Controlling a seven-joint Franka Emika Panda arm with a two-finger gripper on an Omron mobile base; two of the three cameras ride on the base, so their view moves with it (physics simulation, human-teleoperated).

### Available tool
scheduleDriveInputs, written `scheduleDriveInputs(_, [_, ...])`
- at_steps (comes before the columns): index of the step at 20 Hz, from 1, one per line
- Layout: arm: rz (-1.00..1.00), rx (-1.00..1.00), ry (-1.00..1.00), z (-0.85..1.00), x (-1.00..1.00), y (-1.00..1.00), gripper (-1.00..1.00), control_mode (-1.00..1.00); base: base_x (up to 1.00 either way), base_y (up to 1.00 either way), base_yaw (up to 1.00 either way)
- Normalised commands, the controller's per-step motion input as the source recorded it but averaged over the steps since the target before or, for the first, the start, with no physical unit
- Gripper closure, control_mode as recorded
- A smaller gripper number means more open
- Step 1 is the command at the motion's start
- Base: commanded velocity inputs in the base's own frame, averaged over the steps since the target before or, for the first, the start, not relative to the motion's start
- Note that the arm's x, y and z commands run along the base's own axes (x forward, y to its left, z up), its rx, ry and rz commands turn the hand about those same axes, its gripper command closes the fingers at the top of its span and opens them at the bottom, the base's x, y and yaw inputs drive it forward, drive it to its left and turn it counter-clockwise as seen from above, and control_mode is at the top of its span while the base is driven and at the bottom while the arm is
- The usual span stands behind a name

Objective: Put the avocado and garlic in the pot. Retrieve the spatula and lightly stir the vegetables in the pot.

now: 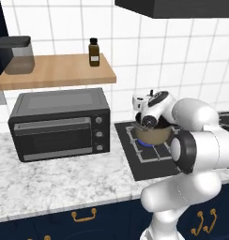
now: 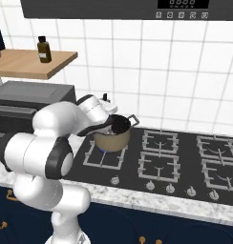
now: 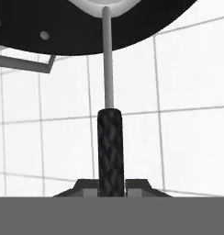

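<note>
The white arm is folding forward from the base, its elbow bulking low in both base views and its wrist bending down over the pot [image 1: 154, 135], which is sitting on the near left burner of the black stove [image 2: 185, 157]. In the hand view the gripper [image 3: 111, 186] is pinching the dark textured grip of the spatula [image 3: 109, 151] between its two finger tips, and the thin grey shaft is running straight away into the pot's black inside. From the right base view the hand is crowding the pot's left rim, with one grey loop handle [image 2: 133, 117] sticking out on the far side. The tiled wall is standing close behind the pot, and the toaster oven [image 1: 60, 123] is sitting well apart on the marble counter [image 1: 64, 183]. The burners to the right are lying open, giving room on that side.
</note>
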Motion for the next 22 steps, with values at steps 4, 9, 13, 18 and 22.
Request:
scheduleDriveInputs(4, [0.00, 0.33, 0.28, 0.17, 0.01, 0.00, 1.00, -1.00, 0.00, 0.00, 0.00])
scheduleDriveInputs(9, [0.00, -0.01, 0.06, -0.34, 0.01, 0.00, 1.00, -1.00, 0.00, 0.00, 0.00])
scheduleDriveInputs(13, [0.00, -0.27, -0.05, -0.64, 0.00, 0.00, 1.00, -1.00, 0.00, 0.00, 0.00])
scheduleDriveInputs(18, [0.00, -0.30, -0.16, -0.86, -0.02, 0.00, 1.00, -1.00, 0.00, 0.00, 0.00])
scheduleDriveInputs(22, [0.00, -0.16, -0.10, -1.00, -0.13, 0.00, 1.00, -1.00, 0.00, 0.00, 0.00])
